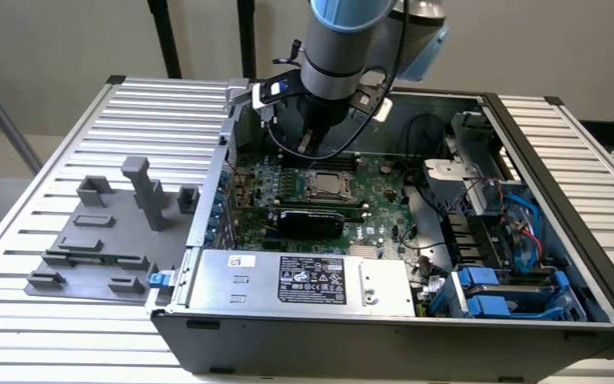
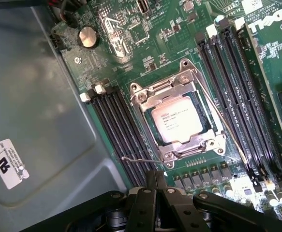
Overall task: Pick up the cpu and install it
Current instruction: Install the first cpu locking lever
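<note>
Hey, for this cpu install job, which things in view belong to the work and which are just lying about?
Belongs to the job:
cpu, lying in its socket
socket frame around it
motherboard
hand, shut, beside the socket

Just lying about:
grey fixture blocks on the table
power supply
blue drive cages
memory slots

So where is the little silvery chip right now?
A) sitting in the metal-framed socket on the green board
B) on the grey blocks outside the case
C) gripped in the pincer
A: the cpu lies flat inside the socket frame on the motherboard, while the shut pincer hangs clear of it.
</note>
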Robot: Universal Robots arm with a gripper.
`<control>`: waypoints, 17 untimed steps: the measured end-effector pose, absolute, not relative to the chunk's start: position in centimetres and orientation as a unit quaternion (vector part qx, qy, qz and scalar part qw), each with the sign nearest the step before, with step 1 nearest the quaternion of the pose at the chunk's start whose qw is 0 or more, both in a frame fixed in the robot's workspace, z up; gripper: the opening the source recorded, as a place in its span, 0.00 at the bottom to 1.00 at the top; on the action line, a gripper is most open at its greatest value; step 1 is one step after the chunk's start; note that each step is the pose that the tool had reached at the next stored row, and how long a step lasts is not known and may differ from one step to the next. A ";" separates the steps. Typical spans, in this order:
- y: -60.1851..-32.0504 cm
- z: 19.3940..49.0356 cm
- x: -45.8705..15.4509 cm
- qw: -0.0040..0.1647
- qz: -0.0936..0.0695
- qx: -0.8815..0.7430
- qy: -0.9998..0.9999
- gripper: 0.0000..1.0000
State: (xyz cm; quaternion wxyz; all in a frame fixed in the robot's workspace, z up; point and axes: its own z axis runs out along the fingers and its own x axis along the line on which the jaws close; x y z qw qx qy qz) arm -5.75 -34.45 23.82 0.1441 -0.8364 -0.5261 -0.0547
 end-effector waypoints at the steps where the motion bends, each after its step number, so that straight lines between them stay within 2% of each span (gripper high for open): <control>1: -34.4 23.7 -5.8 0.143 -0.054 -0.837 -0.526 0.11; 6: -33.5 23.0 -5.8 0.142 -0.054 -0.837 -0.526 0.11; 17: -33.3 21.6 -5.8 0.137 -0.051 -0.838 -0.526 0.11</control>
